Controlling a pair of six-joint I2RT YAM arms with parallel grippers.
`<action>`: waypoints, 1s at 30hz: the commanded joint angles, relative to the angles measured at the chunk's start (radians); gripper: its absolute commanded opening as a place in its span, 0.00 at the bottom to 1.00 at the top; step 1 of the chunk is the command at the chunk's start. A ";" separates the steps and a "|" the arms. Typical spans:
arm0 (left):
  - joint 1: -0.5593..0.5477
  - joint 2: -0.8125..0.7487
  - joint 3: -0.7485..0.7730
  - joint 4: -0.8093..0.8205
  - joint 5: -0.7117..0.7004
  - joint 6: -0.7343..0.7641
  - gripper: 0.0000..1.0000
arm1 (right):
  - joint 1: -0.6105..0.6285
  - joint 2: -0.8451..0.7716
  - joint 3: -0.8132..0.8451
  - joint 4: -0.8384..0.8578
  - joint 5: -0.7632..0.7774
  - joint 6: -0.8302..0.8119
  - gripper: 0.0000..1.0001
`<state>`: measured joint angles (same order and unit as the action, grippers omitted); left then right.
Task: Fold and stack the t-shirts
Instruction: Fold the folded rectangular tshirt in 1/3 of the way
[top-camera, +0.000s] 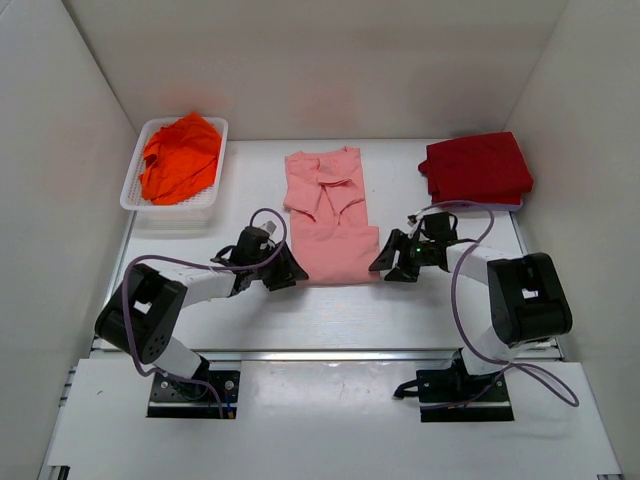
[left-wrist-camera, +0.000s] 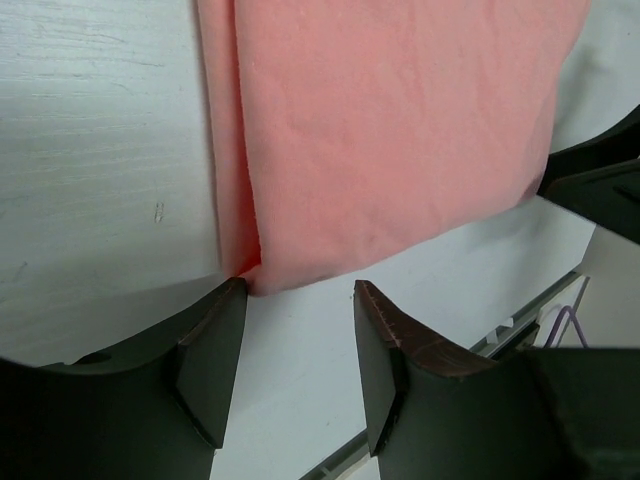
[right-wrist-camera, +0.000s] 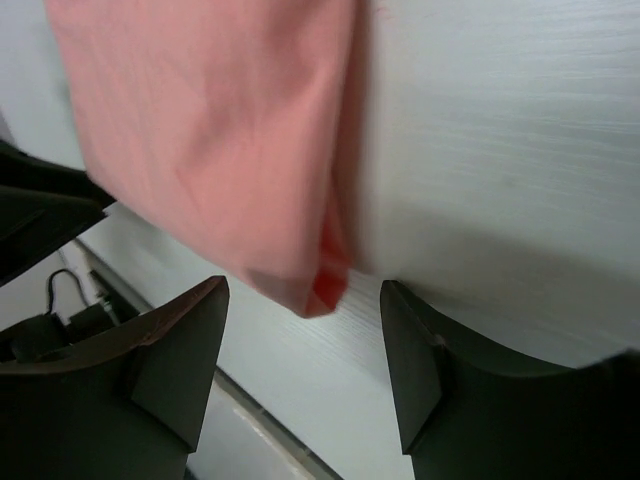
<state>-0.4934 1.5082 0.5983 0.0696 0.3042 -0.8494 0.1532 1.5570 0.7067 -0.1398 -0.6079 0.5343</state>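
Observation:
The salmon-pink t-shirt lies partly folded in the middle of the table, sleeves tucked in. My left gripper sits open at its near left corner. In the left wrist view the shirt ends right at the tips of that gripper, with bare table between the fingers. My right gripper is open at the near right corner. There the shirt's corner hangs just ahead of the gripper, ungripped. The dark red t-shirt lies folded at the back right. The bright orange t-shirt is crumpled in a basket.
The white slotted basket stands at the back left of the table. White walls enclose the table on three sides. A metal rail runs along the table's near edge, behind both arm bases.

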 joint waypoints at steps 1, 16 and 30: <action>-0.017 0.023 0.004 0.050 -0.039 -0.034 0.58 | 0.051 0.046 -0.003 0.078 -0.053 0.038 0.60; -0.010 -0.143 -0.130 -0.126 0.021 0.061 0.00 | 0.198 0.002 -0.074 -0.070 -0.033 0.003 0.00; -0.016 -0.865 -0.491 -0.406 0.102 -0.053 0.14 | 0.364 -0.426 -0.394 -0.072 -0.082 0.190 0.26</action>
<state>-0.5407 0.6888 0.1574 -0.2626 0.4065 -0.8795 0.5514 1.1645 0.3458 -0.1936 -0.6853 0.7151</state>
